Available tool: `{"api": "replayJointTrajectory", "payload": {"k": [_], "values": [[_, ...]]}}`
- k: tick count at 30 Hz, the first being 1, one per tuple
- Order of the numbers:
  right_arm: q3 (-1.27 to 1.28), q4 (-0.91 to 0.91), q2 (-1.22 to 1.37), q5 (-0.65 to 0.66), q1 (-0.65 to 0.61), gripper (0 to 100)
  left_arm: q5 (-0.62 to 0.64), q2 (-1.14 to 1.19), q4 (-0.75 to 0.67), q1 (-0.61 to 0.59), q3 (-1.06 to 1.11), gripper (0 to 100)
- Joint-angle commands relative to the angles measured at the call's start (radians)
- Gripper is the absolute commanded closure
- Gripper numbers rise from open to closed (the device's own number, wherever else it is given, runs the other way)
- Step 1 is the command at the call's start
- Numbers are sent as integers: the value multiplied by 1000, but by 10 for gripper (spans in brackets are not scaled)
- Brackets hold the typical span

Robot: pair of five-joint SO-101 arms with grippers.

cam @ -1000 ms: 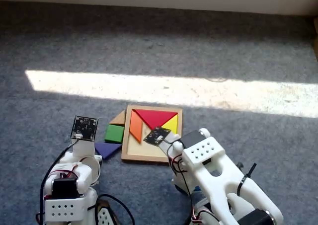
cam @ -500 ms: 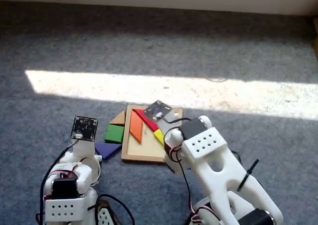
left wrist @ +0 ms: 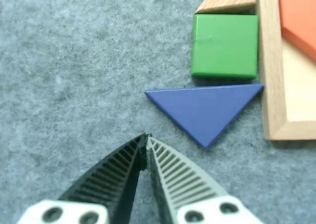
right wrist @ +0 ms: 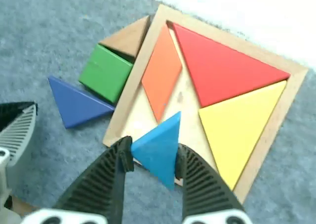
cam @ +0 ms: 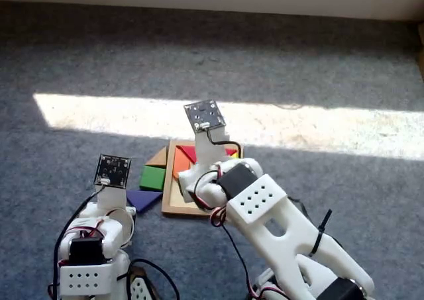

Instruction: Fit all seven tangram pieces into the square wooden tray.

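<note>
The square wooden tray (right wrist: 291, 98) (cam: 171, 204) holds an orange parallelogram (right wrist: 163, 78), a big red triangle (right wrist: 222, 68) and a big yellow triangle (right wrist: 239, 130). My right gripper (right wrist: 153, 150) hangs above the tray's near side, shut on a light-blue triangle (right wrist: 159, 144). Just outside the tray's left rim, a green square (left wrist: 224, 46) (cam: 153, 178), a dark-blue triangle (left wrist: 207, 108) (cam: 142, 199) and a wood-coloured triangle (left wrist: 229, 0) (cam: 159, 158) lie on the carpet. My left gripper (left wrist: 145, 137) is shut and empty, close to the dark-blue triangle's corner.
Everything rests on grey carpet (cam: 79, 61). A bright strip of sunlight (cam: 298, 124) crosses it just beyond the tray. The right arm (cam: 265, 207) leans over the tray and covers most of it from above.
The right arm's wrist has risen and swung from the tray's near side toward its far side. The left arm has stayed still.
</note>
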Motion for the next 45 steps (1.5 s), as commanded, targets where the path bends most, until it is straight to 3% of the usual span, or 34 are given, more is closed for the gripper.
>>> {"api": "replayJointTrajectory", "payload": {"k": [1,4,9,14,39,45], "values": [[47,-176,-8,-63,-12,993,-8,-45,6,-12,21,993],[102,-232,-18,-181,-15,993,-8,-45,6,-12,21,993],[134,-242,-18,-555,-12,993,-8,-45,6,-12,21,993],[156,-242,-19,-723,-12,992,-8,-45,6,-12,21,993],[223,-245,-8,-770,-12,991,-8,-45,6,-12,21,993],[292,-407,-18,-770,-13,991,-8,-45,6,-12,21,993]]}}
